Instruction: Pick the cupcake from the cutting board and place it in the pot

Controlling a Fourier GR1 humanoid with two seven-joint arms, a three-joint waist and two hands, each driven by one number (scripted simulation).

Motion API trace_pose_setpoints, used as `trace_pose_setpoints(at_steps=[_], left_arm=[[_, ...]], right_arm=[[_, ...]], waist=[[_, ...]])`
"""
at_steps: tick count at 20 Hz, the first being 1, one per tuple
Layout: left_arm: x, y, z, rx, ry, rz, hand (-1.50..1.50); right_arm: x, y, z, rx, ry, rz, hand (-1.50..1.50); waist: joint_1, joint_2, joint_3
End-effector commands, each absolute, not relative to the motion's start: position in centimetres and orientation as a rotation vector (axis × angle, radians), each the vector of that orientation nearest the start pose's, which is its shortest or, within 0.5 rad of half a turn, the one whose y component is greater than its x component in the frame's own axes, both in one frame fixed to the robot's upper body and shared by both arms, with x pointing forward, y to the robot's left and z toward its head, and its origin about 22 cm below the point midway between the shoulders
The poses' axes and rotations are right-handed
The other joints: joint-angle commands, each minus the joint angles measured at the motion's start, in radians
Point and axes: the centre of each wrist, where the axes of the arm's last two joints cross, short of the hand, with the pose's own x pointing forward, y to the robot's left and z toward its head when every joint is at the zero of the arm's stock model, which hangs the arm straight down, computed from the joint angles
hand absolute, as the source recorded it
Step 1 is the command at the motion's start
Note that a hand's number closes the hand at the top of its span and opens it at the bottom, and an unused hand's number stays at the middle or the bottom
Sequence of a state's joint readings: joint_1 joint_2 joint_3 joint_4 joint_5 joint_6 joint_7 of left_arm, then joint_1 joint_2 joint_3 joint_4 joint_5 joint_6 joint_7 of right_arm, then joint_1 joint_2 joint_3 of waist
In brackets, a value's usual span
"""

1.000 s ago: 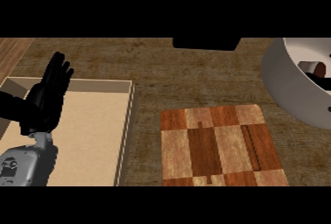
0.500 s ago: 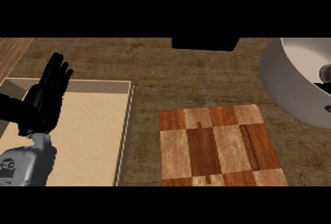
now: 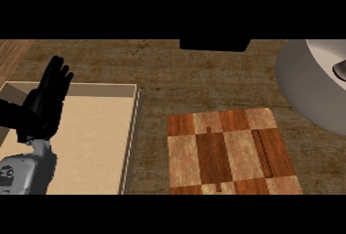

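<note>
The wooden cutting board (image 3: 229,153) lies at the lower middle of the counter with nothing on it. The cupcake shows only in part. The grey pot (image 3: 304,91) is cut off by the right edge, so only its left wall and part of its pale inside are visible. Inside it, at the frame's edge, sits a small dark shape (image 3: 340,69), part of the cupcake. My left hand (image 3: 46,107) rests open at the far left, fingers up, over a beige tray.
A shallow beige tray (image 3: 94,137) with a pale rim fills the lower left, its right wall close to the cutting board. A black block (image 3: 213,44) stands at the counter's back edge. A strip of wood (image 3: 12,52) shows at the top left.
The cupcake inside the pot has drawn back to the right, and less of it shows. The left hand, the board and the tray have stayed put.
</note>
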State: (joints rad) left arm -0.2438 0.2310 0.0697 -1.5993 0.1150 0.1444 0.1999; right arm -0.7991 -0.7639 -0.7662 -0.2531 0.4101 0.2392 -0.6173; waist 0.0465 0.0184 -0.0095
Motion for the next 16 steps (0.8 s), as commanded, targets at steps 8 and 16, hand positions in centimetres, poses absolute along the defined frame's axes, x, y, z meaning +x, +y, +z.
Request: trace_pose_setpoints(at_steps=[8,16], left_arm=[[29.0,26.5,8.9,0.155,-1.647,0.047,0.0],[29.0,25.9,8.3,0.153,-1.652,0.048,0.0]], right_arm=[[28.0,-56.9,11.8,-0.469,-1.763,-0.003,-1.5],[25.1,-58.8,11.8,-0.473,-1.745,0.03,-1.5]], waist=[[0.014,0.01,0.02],[0.01,0.012,0.021]])
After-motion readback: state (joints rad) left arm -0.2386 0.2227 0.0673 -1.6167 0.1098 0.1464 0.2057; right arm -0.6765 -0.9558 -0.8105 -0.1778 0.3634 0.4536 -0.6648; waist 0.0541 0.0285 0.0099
